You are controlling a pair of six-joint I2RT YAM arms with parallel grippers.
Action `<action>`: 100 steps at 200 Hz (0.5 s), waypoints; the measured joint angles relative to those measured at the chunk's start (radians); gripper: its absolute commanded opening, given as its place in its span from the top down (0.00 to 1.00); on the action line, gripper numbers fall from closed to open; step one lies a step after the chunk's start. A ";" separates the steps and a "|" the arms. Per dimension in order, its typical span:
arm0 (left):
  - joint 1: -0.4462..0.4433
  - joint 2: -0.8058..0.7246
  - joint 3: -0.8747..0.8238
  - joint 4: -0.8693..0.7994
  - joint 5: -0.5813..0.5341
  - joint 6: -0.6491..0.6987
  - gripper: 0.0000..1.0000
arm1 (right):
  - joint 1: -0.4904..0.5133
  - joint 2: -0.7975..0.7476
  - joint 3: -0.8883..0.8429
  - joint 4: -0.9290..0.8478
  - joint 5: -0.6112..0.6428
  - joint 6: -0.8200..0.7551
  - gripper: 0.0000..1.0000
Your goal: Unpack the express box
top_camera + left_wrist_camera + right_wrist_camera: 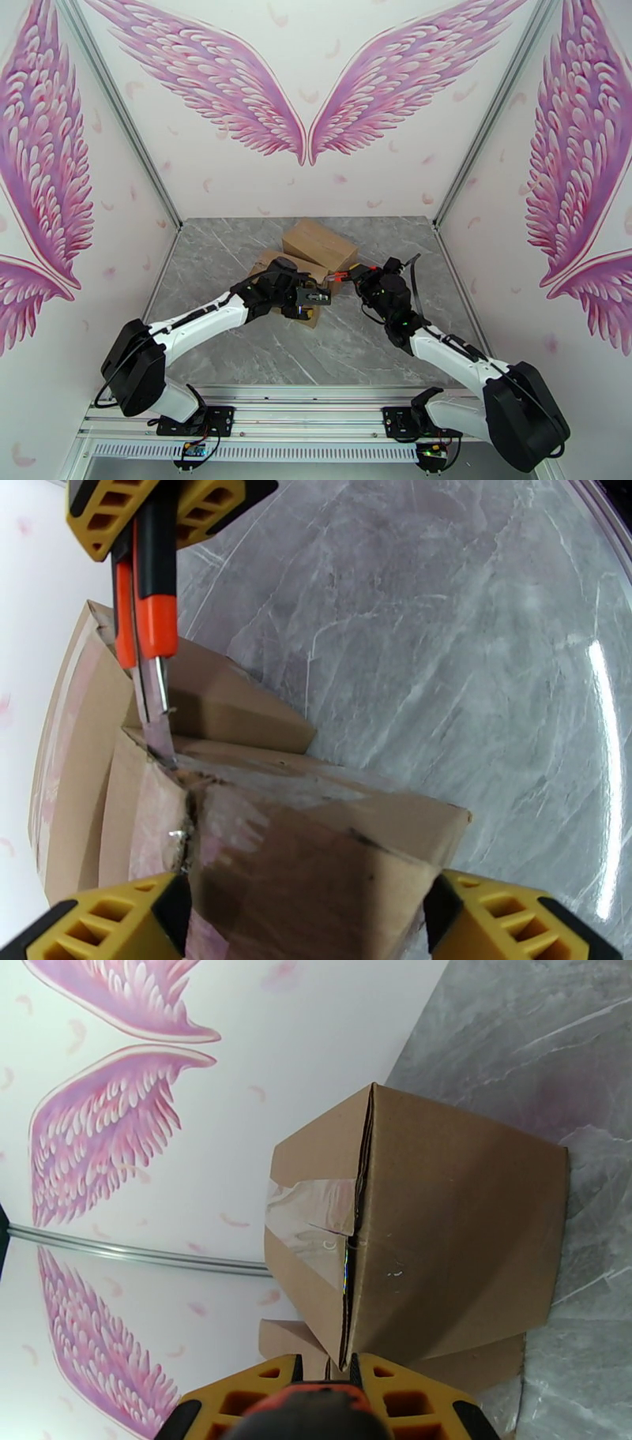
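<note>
I'd put this job at the cutting stage, with most of the unpacking left to do. The express box lies mid-table, with a second box touching it on the far side. My left claw is spread wide over the box's right end, one finger against each side, and I read that as a brace on the box rather than a free hover. My right claw is clamped on the orange-handled knife. In the left wrist view the blade tip sits at the taped seam by the box's corner, and the cardboard around it looks ragged, so the slit seems started but not run through.

From the right wrist, clear tape shows on the end of the box face ahead of the knife. I can't tell whether it is severed at the seam, or which of the two boxes that face belongs to. No flap stands open and I see no contents. Left to do, as I judge it: finish the cut, open the flaps and take out what's inside.
</note>
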 measured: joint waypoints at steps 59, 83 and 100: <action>0.003 0.010 0.007 0.001 -0.014 -0.058 0.20 | -0.006 0.020 0.013 -0.002 -0.014 0.049 1.00; 0.002 0.010 0.007 0.000 -0.017 -0.069 0.21 | -0.006 0.021 0.020 -0.018 -0.015 0.069 1.00; 0.002 0.010 0.007 0.001 -0.016 -0.069 0.21 | -0.006 0.020 0.022 -0.034 -0.015 0.089 1.00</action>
